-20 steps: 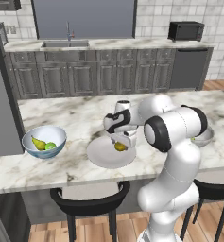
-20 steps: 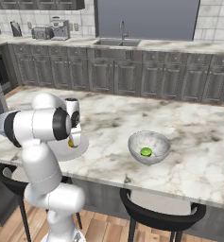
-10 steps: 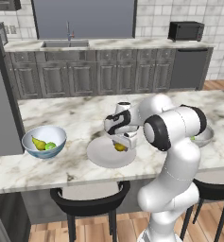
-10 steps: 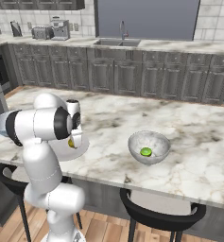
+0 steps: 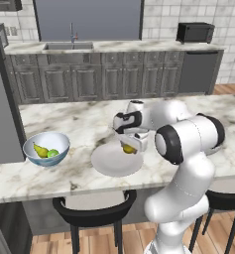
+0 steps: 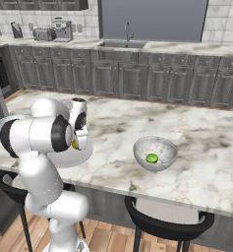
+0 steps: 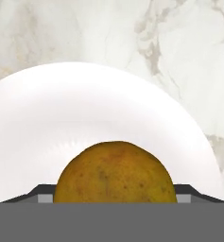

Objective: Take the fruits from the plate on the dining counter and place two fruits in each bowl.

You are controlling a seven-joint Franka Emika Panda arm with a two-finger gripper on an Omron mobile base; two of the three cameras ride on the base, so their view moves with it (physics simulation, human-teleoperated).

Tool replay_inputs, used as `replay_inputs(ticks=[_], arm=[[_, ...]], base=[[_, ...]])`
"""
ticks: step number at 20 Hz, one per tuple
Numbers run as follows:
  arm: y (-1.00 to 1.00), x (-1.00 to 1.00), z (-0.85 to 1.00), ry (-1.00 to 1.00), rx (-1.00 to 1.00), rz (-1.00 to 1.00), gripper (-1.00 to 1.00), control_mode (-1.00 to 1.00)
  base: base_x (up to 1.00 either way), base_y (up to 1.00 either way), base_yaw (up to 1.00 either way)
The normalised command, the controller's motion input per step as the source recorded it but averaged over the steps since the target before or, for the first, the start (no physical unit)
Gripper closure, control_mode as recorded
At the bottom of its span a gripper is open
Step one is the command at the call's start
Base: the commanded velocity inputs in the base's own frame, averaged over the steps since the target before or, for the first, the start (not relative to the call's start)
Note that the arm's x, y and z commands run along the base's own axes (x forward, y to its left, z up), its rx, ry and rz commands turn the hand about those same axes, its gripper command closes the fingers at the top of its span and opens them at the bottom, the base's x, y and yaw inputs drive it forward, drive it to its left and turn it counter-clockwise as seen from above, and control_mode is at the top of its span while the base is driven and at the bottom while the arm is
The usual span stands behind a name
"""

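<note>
One round, speckled yellow-brown fruit is sitting clamped between the fingers of the gripper over the flat, smooth plate, its white disc lying on the veined marble dining counter, the glossy bowl at nine o'clock.

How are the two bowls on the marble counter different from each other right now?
The pale blue bowl holds two fruits, a pear and a lime-green fruit; the greyish white bowl holds a single lime-green fruit. The blue one looks glossy, the greyish one duller and speckled. Both are round, deep and upright on the dining counter.
</note>
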Motion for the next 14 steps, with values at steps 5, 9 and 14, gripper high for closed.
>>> replay_inputs(ticks=[5,9,14], arm=[[-0.30,-0.28,0.75,-0.02,0.15,0.01,1.00,-1.00],[-0.46,-0.31,0.54,0.00,0.06,0.01,1.00,-1.00],[-0.55,-0.11,0.46,0.07,0.00,0.00,1.00,-1.00]], base=[[0.00,0.00,0.00],[0.00,0.00,0.00],[0.00,0.00,0.00]])
